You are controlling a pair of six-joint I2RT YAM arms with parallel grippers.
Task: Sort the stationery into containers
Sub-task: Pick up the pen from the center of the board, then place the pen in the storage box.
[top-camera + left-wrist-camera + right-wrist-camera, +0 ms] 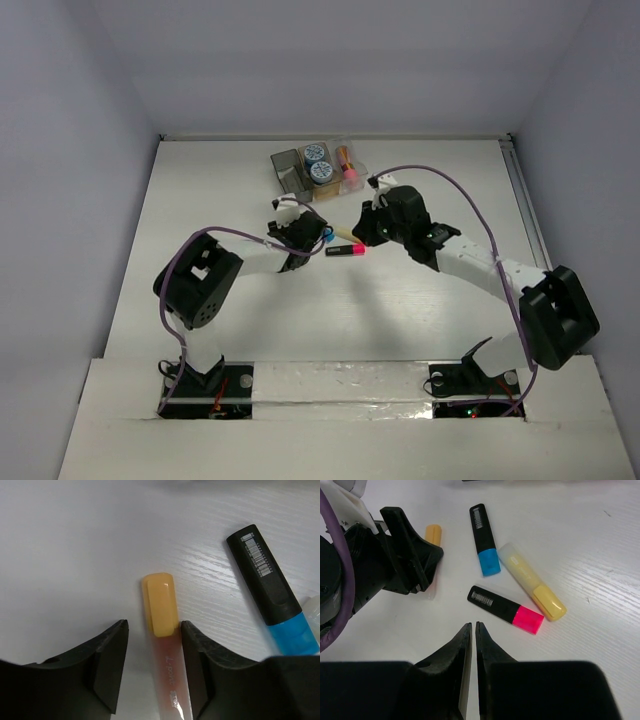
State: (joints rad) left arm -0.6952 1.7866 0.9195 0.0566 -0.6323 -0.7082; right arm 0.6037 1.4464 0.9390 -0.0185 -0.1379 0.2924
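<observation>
My left gripper [154,624] is low over the table and straddles an orange-capped highlighter [160,602]. Its right finger touches the cap, while a strip of table shows between the pen and the left finger. A blue highlighter [267,585] with a black end lies just right of it. In the right wrist view the blue [484,540], yellow [532,581] and pink [506,609] highlighters lie close together. My right gripper [472,625] hovers just before the pink one, shut on nothing. The containers [288,168] stand at the far side.
The amber middle bin holds two round blue-white tubs [318,163]. A pink stick [347,163] lies in the clear bin. The two wrists are close together over the pens, and the left arm's purple cable [335,555] loops nearby.
</observation>
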